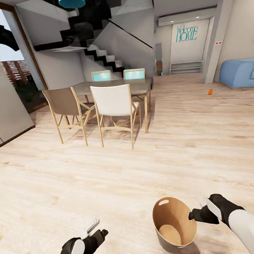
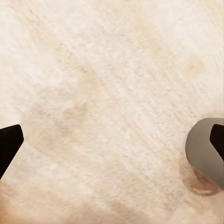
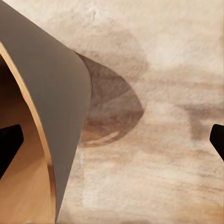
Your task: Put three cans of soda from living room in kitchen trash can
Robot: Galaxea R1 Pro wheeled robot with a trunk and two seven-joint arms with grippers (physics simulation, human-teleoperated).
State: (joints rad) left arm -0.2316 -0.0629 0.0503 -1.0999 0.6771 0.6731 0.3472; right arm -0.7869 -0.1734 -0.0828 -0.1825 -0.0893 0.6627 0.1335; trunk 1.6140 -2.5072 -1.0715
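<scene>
The trash can [image 1: 174, 226], pale grey outside and tan inside, stands on the wood floor just in front of me, between my two arms. My right gripper [image 1: 197, 214] sits at its rim. In the right wrist view the gripper [image 3: 112, 140] is open and straddles the can's wall [image 3: 56, 107], one dark fingertip [image 3: 9, 144] inside and the other outside. My left gripper [image 1: 93, 226] hangs open over bare floor to the can's left, holding nothing; the left wrist view shows the can's grey side [image 2: 203, 149]. One orange soda can [image 1: 210, 92] lies far off on the floor near the blue sofa [image 1: 242, 73].
A dining table [image 1: 114, 87] with several chairs stands ahead at centre left, with a staircase [image 1: 103, 54] behind it. A column [image 1: 216, 42] rises left of the sofa. Wide open wood floor runs between me and the orange can.
</scene>
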